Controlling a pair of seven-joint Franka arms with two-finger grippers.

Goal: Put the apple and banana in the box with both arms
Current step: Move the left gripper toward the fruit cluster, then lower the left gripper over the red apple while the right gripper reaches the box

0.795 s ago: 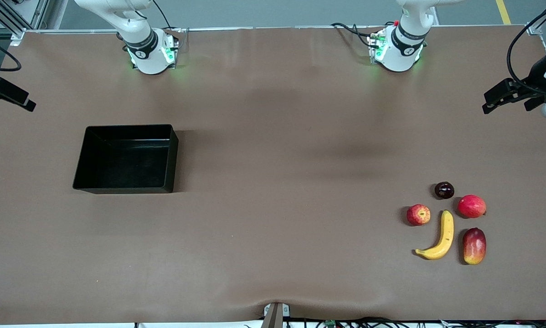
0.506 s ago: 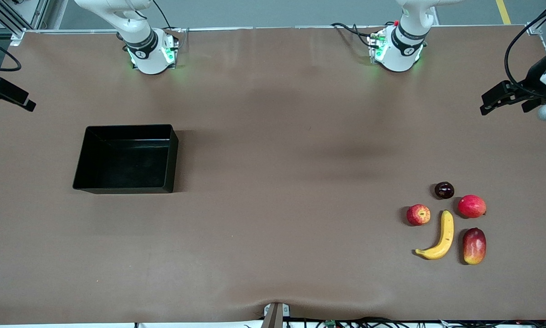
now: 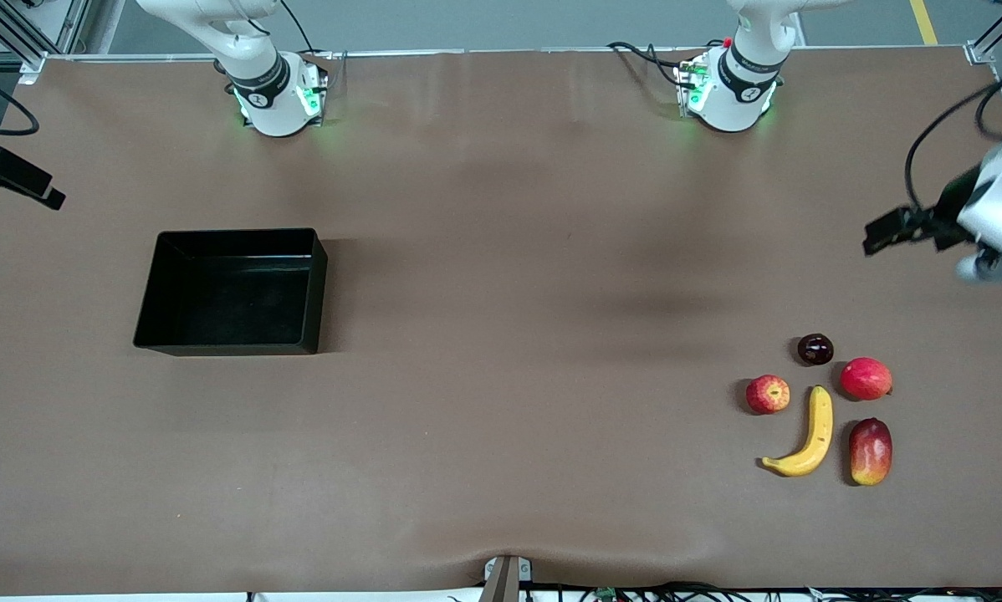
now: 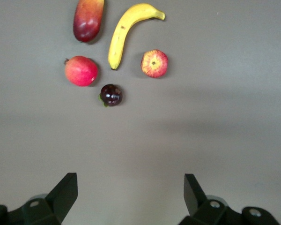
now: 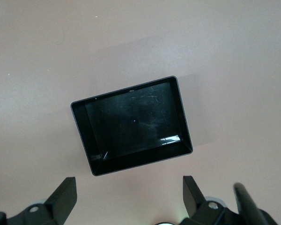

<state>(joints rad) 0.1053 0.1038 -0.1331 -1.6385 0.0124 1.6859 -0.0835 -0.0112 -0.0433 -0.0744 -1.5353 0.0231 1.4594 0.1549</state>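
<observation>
The apple (image 3: 768, 394) lies on the brown table toward the left arm's end, beside the banana (image 3: 806, 439). Both show in the left wrist view, the apple (image 4: 154, 63) and the banana (image 4: 124, 33). The black box (image 3: 225, 343) stands open and empty toward the right arm's end, and it also shows in the right wrist view (image 5: 140, 159). My left gripper (image 3: 881, 232) hangs open and empty over bare table at the left arm's end, apart from the fruits (image 4: 130, 197). My right gripper (image 3: 28, 184) hangs open and empty over the table edge at the right arm's end (image 5: 129, 197).
A smooth red-pink round fruit (image 3: 866, 378), a dark purple fruit (image 3: 815, 349) and a red-and-yellow mango-like fruit (image 3: 871, 451) lie close around the banana. A wide stretch of brown table lies between the box and the fruits.
My left gripper has come down and in over the table, toward the group of fruits. The right gripper has hardly moved. The fruits and the box are unmoved.
</observation>
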